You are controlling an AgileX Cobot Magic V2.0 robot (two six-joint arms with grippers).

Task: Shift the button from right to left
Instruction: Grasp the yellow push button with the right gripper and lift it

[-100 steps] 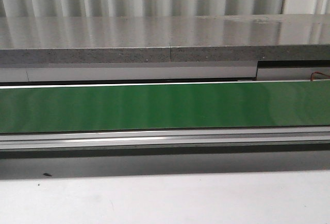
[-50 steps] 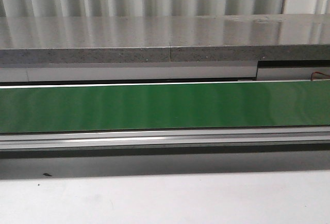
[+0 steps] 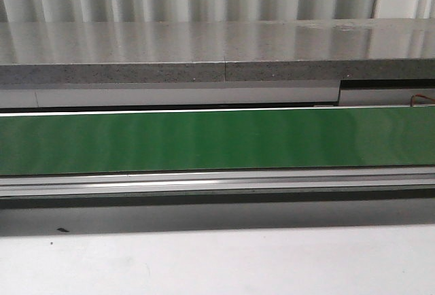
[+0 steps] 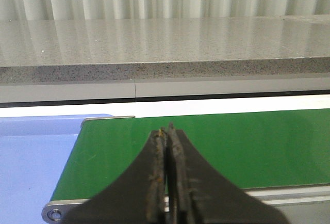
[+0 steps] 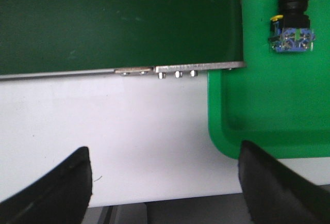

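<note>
Nothing has moved in the front view since a second ago; the belt [image 3: 217, 139] lies bare. I judge I'm at the start, reaching just begun. The button [image 5: 292, 15] lies on its side on the green tray [image 5: 268, 110], untouched. My right gripper [image 5: 165, 188] is spread wide, empty, and next must centre over it. My left gripper [image 4: 166, 180] is pressed closed, empty, above the belt.

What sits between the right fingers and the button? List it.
Nothing visible. In the right wrist view, the open right gripper hangs over bare white table; the button lies on the green tray beyond, with only the tray's rim and floor between.
</note>
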